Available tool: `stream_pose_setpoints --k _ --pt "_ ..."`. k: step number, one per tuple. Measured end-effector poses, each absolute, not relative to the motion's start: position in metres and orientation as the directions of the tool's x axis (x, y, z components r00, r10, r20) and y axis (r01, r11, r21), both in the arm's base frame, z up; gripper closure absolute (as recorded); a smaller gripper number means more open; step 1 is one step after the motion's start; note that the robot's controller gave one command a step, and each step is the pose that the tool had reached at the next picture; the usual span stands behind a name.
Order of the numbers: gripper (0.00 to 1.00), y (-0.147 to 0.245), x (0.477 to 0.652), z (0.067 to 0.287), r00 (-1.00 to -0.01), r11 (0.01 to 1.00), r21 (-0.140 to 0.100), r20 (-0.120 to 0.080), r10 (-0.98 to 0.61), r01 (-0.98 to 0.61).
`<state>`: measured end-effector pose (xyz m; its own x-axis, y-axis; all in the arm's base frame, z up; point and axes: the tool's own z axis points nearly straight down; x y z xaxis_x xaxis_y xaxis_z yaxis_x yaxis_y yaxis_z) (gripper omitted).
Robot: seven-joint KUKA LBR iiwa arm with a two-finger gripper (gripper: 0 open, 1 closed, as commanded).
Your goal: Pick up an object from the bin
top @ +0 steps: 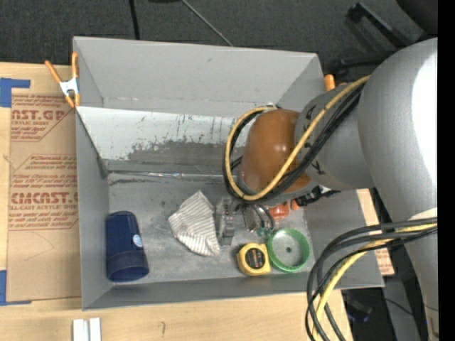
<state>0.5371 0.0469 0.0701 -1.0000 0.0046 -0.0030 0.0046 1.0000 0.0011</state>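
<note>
Three things beside the pincer [238, 224] (apart or together, unclear): crumpled cloth [195, 223], yellow tape measure [253, 258], green disc [289, 249].

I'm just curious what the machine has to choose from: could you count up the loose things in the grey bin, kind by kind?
Blue cylindrical container: 1
Crumpled white cloth: 1
Yellow tape measure: 1
Green round disc-shaped thing: 1
Small orange-red thing, partly hidden: 1
Total: 5
</note>
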Motion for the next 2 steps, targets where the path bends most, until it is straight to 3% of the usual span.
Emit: stream_pose_setpoints --k 1,2 --pt "1.0 0.047 0.537 0.07 -1.0 1.0 0.001 -0.003 0.005 0.005" --pt "0.0 0.16 0.488 0.115 -0.997 0.997 0.004 -0.001 -0.072 -0.072"
